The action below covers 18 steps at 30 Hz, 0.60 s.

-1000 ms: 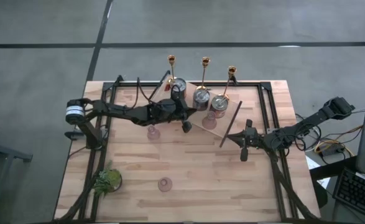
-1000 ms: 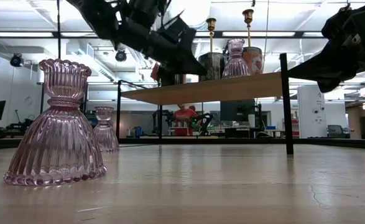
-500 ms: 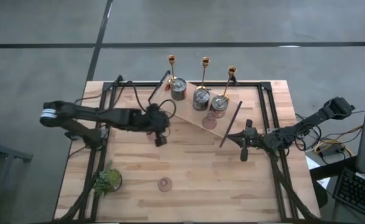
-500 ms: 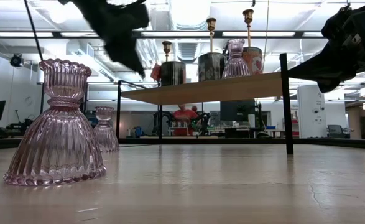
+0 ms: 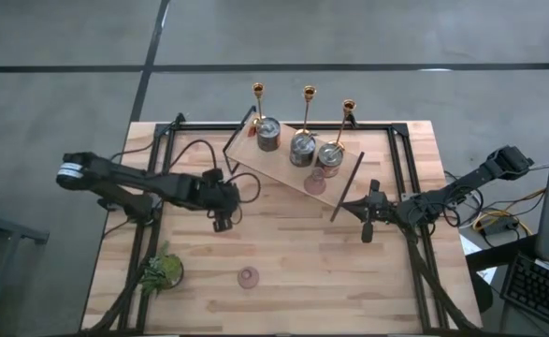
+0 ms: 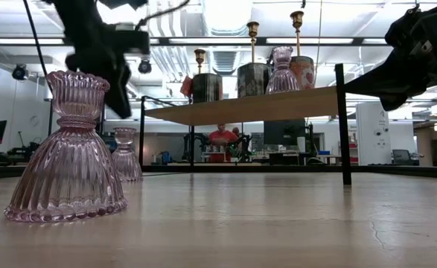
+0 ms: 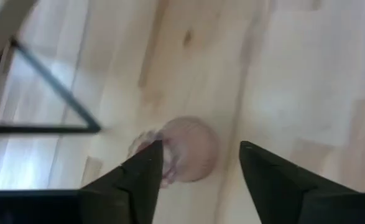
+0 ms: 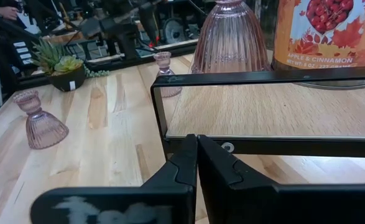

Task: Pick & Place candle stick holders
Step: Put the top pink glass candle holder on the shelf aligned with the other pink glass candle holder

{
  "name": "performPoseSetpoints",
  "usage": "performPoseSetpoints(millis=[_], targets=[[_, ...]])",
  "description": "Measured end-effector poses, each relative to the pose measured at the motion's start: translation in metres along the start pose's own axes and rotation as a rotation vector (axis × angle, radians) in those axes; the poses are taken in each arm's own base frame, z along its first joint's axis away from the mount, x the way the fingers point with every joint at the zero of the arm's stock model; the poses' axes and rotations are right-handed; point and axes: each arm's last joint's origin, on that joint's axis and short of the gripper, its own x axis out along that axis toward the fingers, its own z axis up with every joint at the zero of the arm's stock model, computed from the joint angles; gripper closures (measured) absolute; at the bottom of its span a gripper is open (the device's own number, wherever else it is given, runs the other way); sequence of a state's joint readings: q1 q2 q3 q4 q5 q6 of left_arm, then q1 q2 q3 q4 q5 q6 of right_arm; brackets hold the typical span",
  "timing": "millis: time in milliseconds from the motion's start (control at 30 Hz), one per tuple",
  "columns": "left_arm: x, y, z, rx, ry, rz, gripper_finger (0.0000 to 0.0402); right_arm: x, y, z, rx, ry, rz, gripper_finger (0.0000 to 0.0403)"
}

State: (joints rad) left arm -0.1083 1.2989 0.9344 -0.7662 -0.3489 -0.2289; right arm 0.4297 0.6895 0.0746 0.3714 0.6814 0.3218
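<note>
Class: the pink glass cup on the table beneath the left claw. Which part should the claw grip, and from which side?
Probably the narrow neck just under the rim of the pink cup, coming straight down from above. It stands upright, and its wide, sloping ribbed skirt would likely slip out. The open left claw hovers over it.

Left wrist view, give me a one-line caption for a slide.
Left claw, fingers open, poised over a pink glass cup standing on the wooden table.

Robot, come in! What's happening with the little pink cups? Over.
Left end effector open above a pink cup. Right end effector shut, waiting beside the shelf. Nothing blocking.
</note>
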Motion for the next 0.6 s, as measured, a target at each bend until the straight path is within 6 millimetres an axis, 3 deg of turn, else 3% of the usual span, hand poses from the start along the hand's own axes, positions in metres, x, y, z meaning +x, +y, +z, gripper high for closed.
performPoseSetpoints(millis=[200,600], targets=[[0.018,0.0,-0.019,-0.01,0.038,0.057,0.0163,0.0,0.0,0.0,0.0,0.0,0.0,0.0394],[0.039,-0.004,-0.036,0.024,-0.01,0.064,0.018,0.0,0.0,0.0,0.0,0.0,0.0,0.0394]])
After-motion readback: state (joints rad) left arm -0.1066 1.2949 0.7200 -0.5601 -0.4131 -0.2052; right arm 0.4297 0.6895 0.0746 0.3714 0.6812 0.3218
